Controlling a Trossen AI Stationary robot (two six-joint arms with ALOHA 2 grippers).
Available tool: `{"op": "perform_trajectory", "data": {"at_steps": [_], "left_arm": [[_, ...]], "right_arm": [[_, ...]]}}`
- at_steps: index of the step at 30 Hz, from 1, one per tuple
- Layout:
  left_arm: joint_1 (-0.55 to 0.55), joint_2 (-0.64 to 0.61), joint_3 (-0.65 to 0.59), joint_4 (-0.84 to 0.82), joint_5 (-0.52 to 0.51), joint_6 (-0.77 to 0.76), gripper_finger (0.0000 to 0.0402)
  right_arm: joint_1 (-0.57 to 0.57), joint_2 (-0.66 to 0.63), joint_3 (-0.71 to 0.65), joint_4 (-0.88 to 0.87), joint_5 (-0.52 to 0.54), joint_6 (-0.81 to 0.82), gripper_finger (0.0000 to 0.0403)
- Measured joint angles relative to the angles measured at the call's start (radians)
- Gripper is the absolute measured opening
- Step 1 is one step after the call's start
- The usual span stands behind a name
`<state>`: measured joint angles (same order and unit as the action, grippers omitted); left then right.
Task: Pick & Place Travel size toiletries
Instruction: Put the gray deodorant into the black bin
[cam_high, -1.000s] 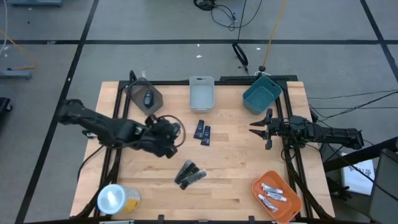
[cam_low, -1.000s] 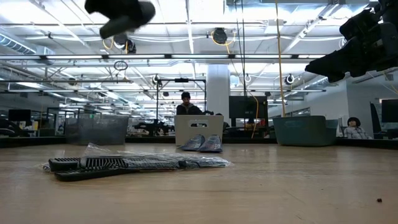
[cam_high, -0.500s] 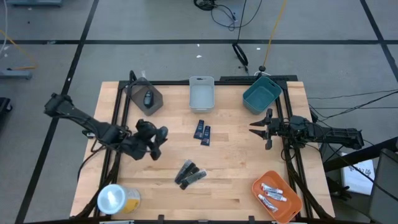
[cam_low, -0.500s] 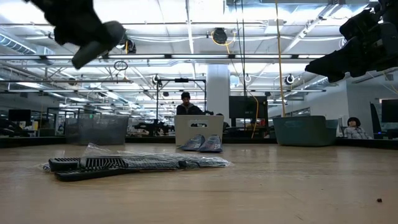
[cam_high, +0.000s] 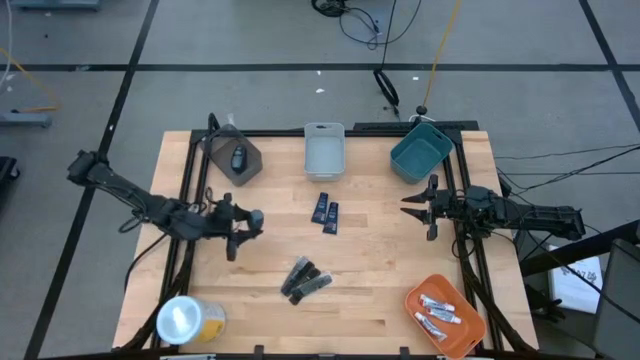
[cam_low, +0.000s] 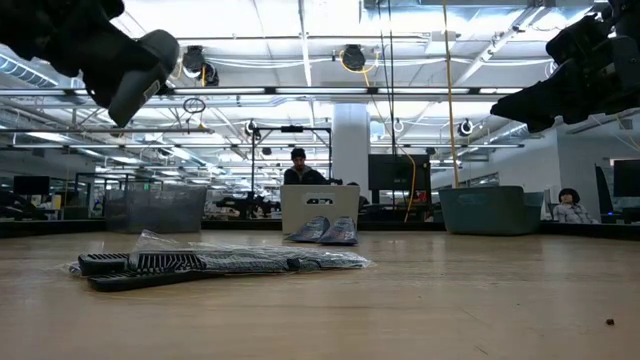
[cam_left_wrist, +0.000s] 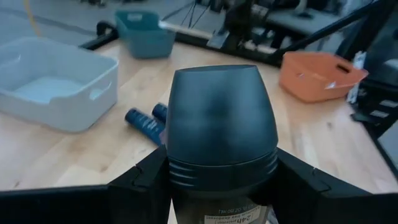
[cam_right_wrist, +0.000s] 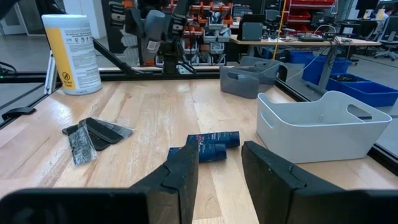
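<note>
Left gripper (cam_high: 243, 222) holding dark grey oval piece (cam_left_wrist: 221, 121) in jaws, hovering over bench (cam_high: 380, 290), grey bin (cam_high: 236, 158) lying just beyond. Right gripper (cam_high: 412, 207) waiting, jaws narrowly parted, nearer blue packets (cam_high: 325, 211).

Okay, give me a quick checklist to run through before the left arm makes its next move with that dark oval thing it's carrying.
1. Left gripper shut on the dark grey oval piece: ok, fingers flank it in the left wrist view.
2. Left gripper raised off the table: ok in the low view.
3. Grey bin reachable, one oval piece already inside: ok.
4. Blue packets and black sticks lying away from the left gripper: ok.
5. Right gripper parked, open and empty, at the table's right edge: ok.
6. How firmly the piece is seated in the grip: cannot tell.
</note>
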<state>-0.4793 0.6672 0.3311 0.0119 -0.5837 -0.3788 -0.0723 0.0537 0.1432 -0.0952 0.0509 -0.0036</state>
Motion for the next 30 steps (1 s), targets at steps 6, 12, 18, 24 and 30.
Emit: {"op": "perform_trajectory", "data": {"at_steps": [6,12,18,24,30], "left_arm": [[0.01,-0.14,-0.066,0.051,-0.001,0.092,0.0197],[0.065,-0.222,-0.096,0.045,-0.001,0.127,0.0197],[0.16,-0.239,-0.1,0.044,-0.03,0.122,0.0197],[0.292,-0.238,-0.1,0.042,-0.046,0.119,0.0197],[0.446,-0.238,-0.1,0.042,-0.046,0.103,0.0198]], "right_arm": [[0.0,0.0,0.0,0.0,0.0,0.0,0.0114],[0.0,0.0,0.0,0.0,0.0,0.0,0.0114],[0.0,0.0,0.0,0.0,0.0,0.0,0.0114],[0.0,0.0,0.0,0.0,0.0,0.0,0.0114],[0.0,0.0,0.0,-0.001,0.0,0.0,0.0114]]}}
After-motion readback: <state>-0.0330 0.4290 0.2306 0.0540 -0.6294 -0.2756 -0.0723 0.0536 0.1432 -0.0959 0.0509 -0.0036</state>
